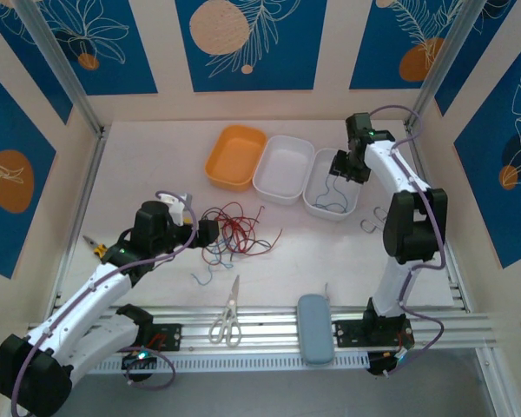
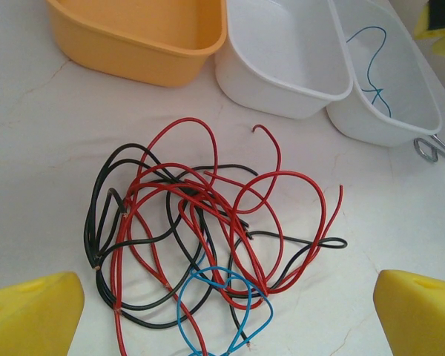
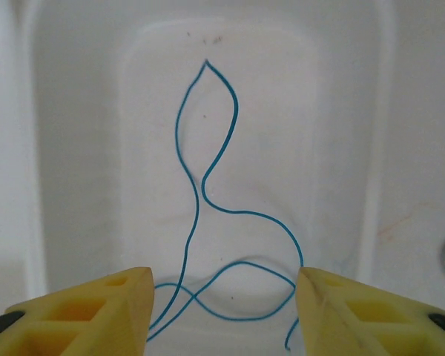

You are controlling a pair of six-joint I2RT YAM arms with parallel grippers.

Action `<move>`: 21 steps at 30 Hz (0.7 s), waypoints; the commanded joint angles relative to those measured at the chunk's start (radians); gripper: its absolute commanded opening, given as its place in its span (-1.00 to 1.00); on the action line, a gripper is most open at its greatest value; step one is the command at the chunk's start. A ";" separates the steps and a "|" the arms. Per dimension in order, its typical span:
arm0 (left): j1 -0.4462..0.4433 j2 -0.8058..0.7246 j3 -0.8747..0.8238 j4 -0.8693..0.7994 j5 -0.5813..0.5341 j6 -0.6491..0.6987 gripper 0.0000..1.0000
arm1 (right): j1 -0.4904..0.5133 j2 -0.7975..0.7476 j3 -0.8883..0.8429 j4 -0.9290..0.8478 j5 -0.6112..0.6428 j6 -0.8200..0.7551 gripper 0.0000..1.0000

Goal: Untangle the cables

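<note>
Tabletop workspace with two robot arms, shown from above and from each wrist camera.

The left gripper (image 1: 207, 231) sits just left of a tangle of cables (image 1: 237, 233) near the middle of the white table (image 1: 139, 174). In the left wrist view its yellow fingers (image 2: 30, 315) stand wide apart, released and gripping nothing. Ahead of them, red cables (image 2: 208, 185) and black cables (image 2: 104, 222) lie looped through one another on the table. A blue cable (image 2: 208, 285) forms a loop at the near edge of the heap.

Three bins stand side by side along the far part of the table: an orange bin (image 1: 234, 156), a white bin (image 1: 284, 165) and a second white bin (image 1: 332, 215) on the right. The right gripper (image 1: 347, 165) hangs over the second white bin. In the right wrist view its yellow fingers (image 3: 89, 311) are spread apart, also released and holding nothing. A lone blue wire (image 3: 208, 170) lies in loose curves on the bin's floor below them.

A metal tool with two ring handles lies on the table just right of that bin. Scissors (image 1: 227, 320) rest at the near edge, partly on the metal rail (image 1: 260, 323). A grey-blue case (image 1: 315, 328) lies across the rail to their right.
</note>
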State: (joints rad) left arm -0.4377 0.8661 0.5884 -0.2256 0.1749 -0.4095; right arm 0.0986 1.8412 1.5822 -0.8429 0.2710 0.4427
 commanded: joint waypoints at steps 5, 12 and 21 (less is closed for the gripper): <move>0.008 -0.005 0.023 -0.008 -0.015 0.005 1.00 | 0.088 -0.226 -0.103 -0.011 -0.014 -0.011 0.11; 0.007 0.020 0.022 -0.023 -0.058 -0.016 1.00 | 0.302 -0.433 -0.280 0.095 -0.024 0.057 0.21; 0.010 0.058 0.030 -0.067 -0.106 -0.046 1.00 | 0.591 -0.473 -0.411 0.187 -0.028 0.186 0.19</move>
State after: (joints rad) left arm -0.4358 0.9226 0.5903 -0.2661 0.0971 -0.4294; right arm 0.6300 1.3811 1.2003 -0.7074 0.2607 0.5602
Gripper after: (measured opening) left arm 0.999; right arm 0.598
